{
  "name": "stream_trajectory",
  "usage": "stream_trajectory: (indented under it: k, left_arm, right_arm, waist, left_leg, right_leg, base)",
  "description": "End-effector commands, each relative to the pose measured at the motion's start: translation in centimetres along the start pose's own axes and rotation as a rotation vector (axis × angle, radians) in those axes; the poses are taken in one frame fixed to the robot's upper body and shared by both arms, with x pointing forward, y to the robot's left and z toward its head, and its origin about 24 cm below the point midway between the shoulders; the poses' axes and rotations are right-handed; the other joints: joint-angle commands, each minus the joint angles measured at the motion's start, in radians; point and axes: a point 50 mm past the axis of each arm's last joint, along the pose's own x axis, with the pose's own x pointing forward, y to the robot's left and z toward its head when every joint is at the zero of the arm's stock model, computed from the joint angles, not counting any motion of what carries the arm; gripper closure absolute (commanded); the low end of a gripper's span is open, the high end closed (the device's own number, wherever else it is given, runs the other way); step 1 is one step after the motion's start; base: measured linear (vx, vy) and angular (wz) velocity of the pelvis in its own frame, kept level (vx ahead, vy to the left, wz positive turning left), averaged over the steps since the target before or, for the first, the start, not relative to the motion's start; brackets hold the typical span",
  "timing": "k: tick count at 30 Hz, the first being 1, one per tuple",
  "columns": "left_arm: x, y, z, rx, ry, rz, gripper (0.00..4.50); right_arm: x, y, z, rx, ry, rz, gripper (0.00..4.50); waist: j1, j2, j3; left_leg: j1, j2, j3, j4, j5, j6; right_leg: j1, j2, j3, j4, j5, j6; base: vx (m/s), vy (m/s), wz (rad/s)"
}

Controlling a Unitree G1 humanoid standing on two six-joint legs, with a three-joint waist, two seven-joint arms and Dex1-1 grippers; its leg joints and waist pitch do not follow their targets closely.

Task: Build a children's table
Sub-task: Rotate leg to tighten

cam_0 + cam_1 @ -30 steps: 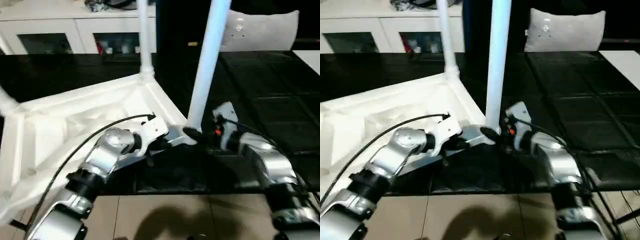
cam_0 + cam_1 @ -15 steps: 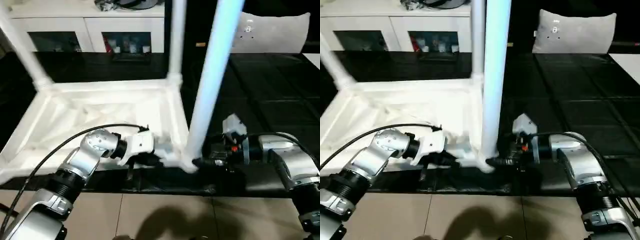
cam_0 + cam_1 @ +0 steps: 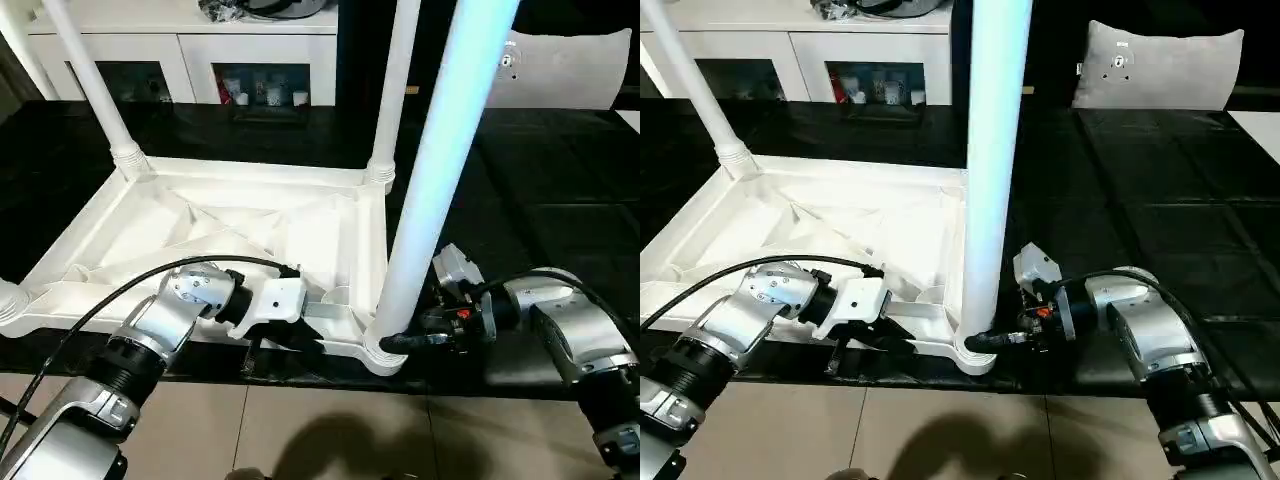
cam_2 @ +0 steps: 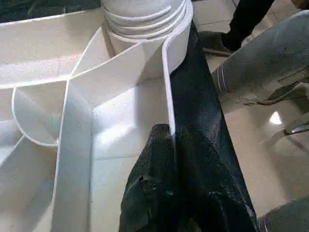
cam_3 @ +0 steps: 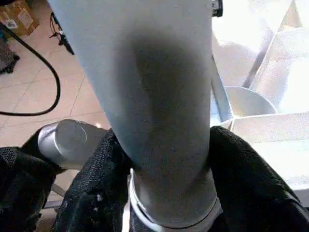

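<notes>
1. The right gripper (image 5: 169,193) straddles the foot of the near leg (image 3: 440,180), one black finger (image 5: 91,193) on each side, just above the ringed collar where the leg enters its corner socket (image 3: 976,352). The pads look to be against the tube, though whether they bear down hard cannot be told.

2. The left gripper (image 4: 166,159) is pinched shut on the thin side wall of the table top (image 3: 230,225), close beside that same corner socket.

3. The table lies upside down on a black mat (image 3: 1160,200), ribbed underside up, its near edge at the edge of the mat above the tiled floor (image 3: 940,430). Two more legs, one at the far left (image 3: 95,85) and one at the far right (image 3: 393,85), stand upright in the far corners. A white cabinet (image 3: 800,50) stands behind, and a grey cushion (image 3: 1160,65) lies on the far side of the mat.

4. Handling, as a judgement: hollow plastic, so light and fairly stiff, but smooth and likely slippery. The leg is long and tapered, so a hold low near the collar gives the best control for twisting or pressing it home.

5. The thin rim may flex under a hard pinch. A hold next to the socket, where ribs meet, is the sturdier place.
</notes>
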Motion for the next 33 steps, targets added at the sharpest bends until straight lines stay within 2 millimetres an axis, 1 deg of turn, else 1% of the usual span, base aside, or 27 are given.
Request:
stream_trajectory:
  k: [1,3,7,8,9,10,11,12,13,14,15,16,17,19,20,22,23,24,25,26,27,28,29,30,31,32,33]
  left_arm:
    - [0.7,-0.5,0.1,0.041,0.024,-0.082,4.5]
    - [0.7,-0.5,0.1,0.034,0.019,-0.081,4.5]
    - [1.2,-0.2,0.4,-0.041,-0.038,0.005,4.5]
    - [1.6,0.2,0.8,-0.074,-0.067,0.061,4.5]
    - [1.8,0.3,1.0,-0.088,-0.075,0.072,4.5]
    - [2.2,0.4,1.3,-0.118,-0.089,0.098,4.5]
    - [2.4,0.5,1.5,-0.13,-0.094,0.109,4.5]
    - [2.9,0.8,1.9,-0.178,-0.116,0.145,4.5]
    - [2.9,0.8,1.9,-0.178,-0.116,0.145,4.5]
    - [3.2,1.0,2.3,-0.2,-0.129,0.174,4.5]
    - [3.6,1.6,2.9,-0.244,-0.151,0.23,4.5]
    - [3.6,1.6,2.9,-0.244,-0.151,0.23,4.5]
    - [3.8,1.9,3.2,-0.261,-0.156,0.268,4.5]
    - [4.1,2.4,3.5,-0.289,-0.156,0.328,4.5]
    - [4.4,2.7,3.8,-0.307,-0.155,0.364,4.5]
    - [5.0,3.2,4.1,-0.333,-0.15,0.416,4.5]
    - [5.3,3.5,4.4,-0.347,-0.15,0.442,4.5]
    - [5.9,3.9,4.8,-0.367,-0.149,0.485,4.5]
    - [6.1,4.0,4.9,-0.371,-0.148,0.498,4.5]
    - [6.3,4.1,5.0,-0.369,-0.141,0.511,4.5]
    - [6.4,4.2,5.1,-0.362,-0.125,0.525,4.5]
    - [6.4,4.2,5.0,-0.356,-0.114,0.534,4.5]
    - [6.3,4.3,4.9,-0.347,-0.099,0.54,4.5]
    - [6.0,4.3,4.5,-0.331,-0.072,0.546,4.5]
    - [6.0,4.3,4.4,-0.327,-0.065,0.549,4.5]
    - [5.8,4.2,4.2,-0.32,-0.054,0.549,4.5]
    - [5.6,4.2,4.0,-0.316,-0.043,0.551,4.5]
  right_arm:
    - [0.5,0.5,0.2,-0.004,-0.011,0.04,2.28]
    - [0.6,0.6,0.2,0.001,-0.022,0.042,2.4]
    - [1.6,0.7,0.4,0.025,-0.081,-0.023,2.46]
    - [2.2,0.1,0.3,0.064,-0.075,-0.111,2.46]
    - [2.5,-0.2,0.4,0.071,-0.08,-0.147,2.46]
    - [3.2,-0.8,0.6,0.085,-0.099,-0.225,2.46]
    - [3.6,-1.0,0.7,0.092,-0.11,-0.257,2.46]
    - [4.2,-1.7,0.8,0.107,-0.122,-0.342,2.46]
    - [4.2,-1.7,0.8,0.107,-0.122,-0.342,2.47]
    - [4.6,-2.1,0.8,0.13,-0.127,-0.391,2.48]
    - [5.4,-2.9,0.8,0.161,-0.132,-0.481,2.5]
    - [5.4,-2.9,0.8,0.161,-0.132,-0.481,2.5]
    - [5.7,-3.4,0.8,0.188,-0.141,-0.533,2.5]
    - [6.2,-4.0,0.9,0.234,-0.153,-0.615,2.52]
    - [6.5,-4.6,0.9,0.276,-0.165,-0.678,2.52]
    - [7.1,-5.1,0.8,0.32,-0.178,-0.744,2.52]
    - [7.5,-5.2,0.9,0.329,-0.184,-0.764,2.52]
    - [8.1,-5.3,1.0,0.337,-0.202,-0.773,1.96]
    - [8.2,-5.2,1.0,0.339,-0.21,-0.773,1.96]
    - [8.3,-5.3,1.1,0.344,-0.226,-0.778,1.79]
    - [8.2,-5.3,1.2,0.353,-0.245,-0.784,1.72]
    - [8.1,-5.3,1.2,0.359,-0.257,-0.79,1.72]
    - [7.8,-5.3,1.2,0.349,-0.262,-0.796,1.47]
    - [7.1,-5.2,1.0,0.321,-0.26,-0.805,1.38]
    - [7.0,-5.2,1.0,0.315,-0.259,-0.808,1.33]
    - [6.7,-5.1,0.9,0.304,-0.262,-0.806,1.26]
    - [6.3,-5.0,0.9,0.29,-0.267,-0.803,1.14]
  waist:
    - [-0.005,-0.011,-0.071]
    - [-0.004,-0.012,-0.07]
    - [-0.005,-0.014,-0.067]
    - [-0.008,-0.017,-0.065]
    - [-0.012,-0.016,-0.063]
    - [-0.014,-0.015,-0.063]
    - [-0.017,-0.015,-0.06]
    - [-0.03,-0.016,-0.058]
    - [-0.03,-0.016,-0.058]
    - [-0.048,-0.014,-0.057]
    - [-0.06,-0.013,-0.056]
    - [-0.06,-0.013,-0.056]
    - [-0.069,-0.01,-0.057]
    - [-0.082,-0.011,-0.06]
    - [-0.087,-0.017,-0.062]
    - [-0.094,-0.012,-0.062]
    - [-0.094,-0.012,-0.065]
    - [-0.093,-0.015,-0.066]
    - [-0.089,-0.013,-0.067]
    - [-0.088,-0.013,-0.067]
    - [-0.084,-0.017,-0.068]
    - [-0.079,-0.014,-0.069]
    - [-0.078,-0.014,-0.068]
    - [-0.076,-0.011,-0.066]
    - [-0.074,-0.008,-0.066]
    - [-0.074,-0.009,-0.066]
    - [-0.073,-0.006,-0.065]
  left_leg:
    - [-0.003,0.002,0.02,-0.063,-0.158,0.078]
    - [-0.004,0.001,0.02,-0.064,-0.165,0.075]
    - [-0.004,0.001,0.02,-0.066,-0.176,0.063]
    - [-0.005,-0.001,0.02,-0.068,-0.182,0.06]
    - [-0.004,-0.004,0.019,-0.069,-0.193,0.051]
    - [-0.002,-0.003,0.02,-0.068,-0.197,0.045]
    - [-0.002,-0.004,0.02,-0.07,-0.205,0.04]
    - [-0.003,-0.01,0.017,-0.07,-0.23,0.021]
    - [-0.003,-0.01,0.017,-0.07,-0.23,0.021]
    - [-0.004,-0.014,0.013,-0.07,-0.249,0.018]
    - [-0.008,-0.016,0.012,-0.069,-0.249,0.019]
    - [-0.008,-0.016,0.012,-0.069,-0.249,0.019]
    - [-0.01,-0.017,0.01,-0.069,-0.248,0.02]
    - [-0.009,-0.018,0.011,-0.067,-0.25,0.026]
    - [-0.009,-0.018,0.011,-0.065,-0.241,0.036]
    - [-0.009,-0.016,0.012,-0.065,-0.233,0.04]
    - [-0.008,-0.016,0.013,-0.064,-0.223,0.038]
    - [-0.011,-0.016,0.015,-0.064,-0.201,0.047]
    - [-0.01,-0.014,0.015,-0.063,-0.195,0.049]
    - [-0.01,-0.013,0.015,-0.064,-0.191,0.054]
    - [-0.012,-0.013,0.016,-0.064,-0.179,0.061]
    - [-0.01,-0.011,0.015,-0.065,-0.168,0.064]
    - [-0.011,-0.011,0.015,-0.065,-0.168,0.066]
    - [-0.011,-0.011,0.016,-0.066,-0.184,0.067]
    - [-0.009,-0.012,0.016,-0.066,-0.192,0.066]
    - [-0.01,-0.012,0.015,-0.067,-0.198,0.064]
    - [-0.009,-0.012,0.016,-0.067,-0.204,0.063]
  right_leg:
    - [0.062,-0.036,0.042,-0.065,-0.235,-0.203]
    - [0.062,-0.036,0.041,-0.066,-0.252,-0.198]
    - [0.062,-0.038,0.042,-0.069,-0.294,-0.182]
    - [0.061,-0.036,0.04,-0.072,-0.317,-0.173]
    - [0.06,-0.035,0.039,-0.076,-0.357,-0.159]
    - [0.059,-0.037,0.04,-0.076,-0.373,-0.153]
    - [0.055,-0.037,0.04,-0.08,-0.398,-0.145]
    - [0.057,-0.038,0.034,-0.088,-0.483,-0.109]
    - [0.057,-0.038,0.034,-0.088,-0.483,-0.109]
    - [0.056,-0.036,0.03,-0.095,-0.522,-0.091]
    - [0.056,-0.034,0.028,-0.096,-0.521,-0.087]
    - [0.056,-0.034,0.028,-0.096,-0.521,-0.087]
    - [0.058,-0.035,0.026,-0.097,-0.517,-0.087]
    - [0.056,-0.033,0.026,-0.099,-0.499,-0.093]
    - [0.055,-0.032,0.027,-0.098,-0.472,-0.105]
    - [0.052,-0.031,0.028,-0.094,-0.446,-0.126]
    - [0.053,-0.032,0.029,-0.093,-0.434,-0.128]
    - [0.055,-0.031,0.031,-0.09,-0.392,-0.139]
    - [0.055,-0.033,0.032,-0.088,-0.377,-0.144]
    - [0.056,-0.032,0.032,-0.088,-0.363,-0.148]
    - [0.058,-0.031,0.034,-0.085,-0.331,-0.157]
    - [0.058,-0.032,0.035,-0.081,-0.3,-0.168]
    - [0.059,-0.032,0.035,-0.08,-0.291,-0.172]
    - [0.06,-0.033,0.034,-0.082,-0.293,-0.174]
    - [0.059,-0.033,0.034,-0.083,-0.301,-0.172]
    - [0.061,-0.033,0.034,-0.084,-0.309,-0.169]
    - [0.06,-0.033,0.034,-0.085,-0.317,-0.166]
  base:
    - [0.0,0.0,0.0]
    - [0.0,0.0,0.0]
    - [0.0,0.0,0.0]
    - [0.0,0.0,0.0]
    - [0.0,0.0,0.0]
    - [0.0,0.0,0.0]
    - [0.0,0.0,0.0]
    - [0.0,0.0,0.0]
    - [0.0,0.0,0.0]
    - [0.0,0.0,0.0]
    - [0.0,0.0,0.0]
    - [0.0,0.0,0.0]
    - [0.0,0.0,0.0]
    - [0.0,0.0,0.0]
    - [0.0,0.0,0.0]
    - [0.0,0.0,0.0]
    - [0.0,0.0,0.0]
    - [0.0,0.0,0.0]
    - [0.0,0.0,0.0]
    - [0.0,0.0,0.0]
    - [0.0,0.0,0.0]
    - [0.0,0.0,0.0]
    - [0.0,0.0,0.0]
    - [0.0,0.0,0.0]
    - [0.0,0.0,0.0]
    - [0.0,0.0,0.0]
    - [0.0,0.0,0.0]
